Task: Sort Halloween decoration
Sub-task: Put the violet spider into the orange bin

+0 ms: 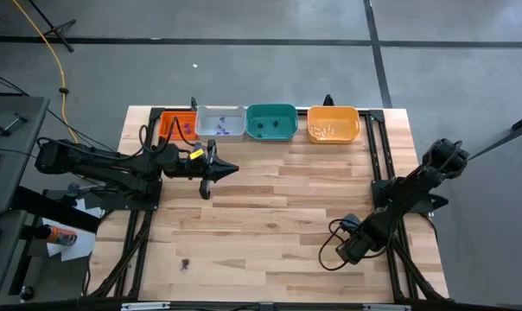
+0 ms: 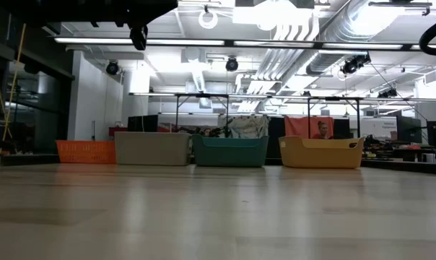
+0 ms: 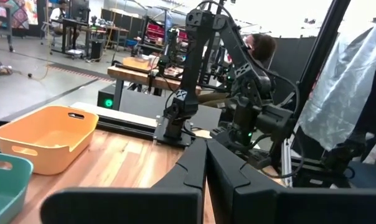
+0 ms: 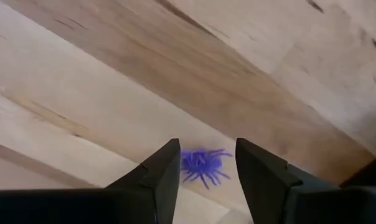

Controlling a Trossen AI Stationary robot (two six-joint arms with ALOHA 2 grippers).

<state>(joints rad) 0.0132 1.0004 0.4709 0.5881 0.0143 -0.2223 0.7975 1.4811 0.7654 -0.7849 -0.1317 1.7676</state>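
Note:
A purple spider trinket [image 4: 203, 165] lies flat on the wooden table, between the fingertips of my right gripper [image 4: 206, 163]. The fingers stand open on either side of it, pointing down, and I see no touch. In the high view my right gripper [image 1: 347, 246] is low over the table's near right part and hides the spider. My left gripper [image 1: 219, 170] hovers above the table just in front of the grey tray, shut with nothing between its fingers [image 3: 206, 163]. Another small dark trinket [image 1: 185, 263] lies near the near left corner.
Four trays line the far edge: red-orange [image 1: 164, 127], grey [image 1: 219, 111], green [image 1: 270, 110] and orange [image 1: 334, 112], each holding a few small trinkets. Bare wood lies between the arms. Black frame rails run along the table's left and right sides.

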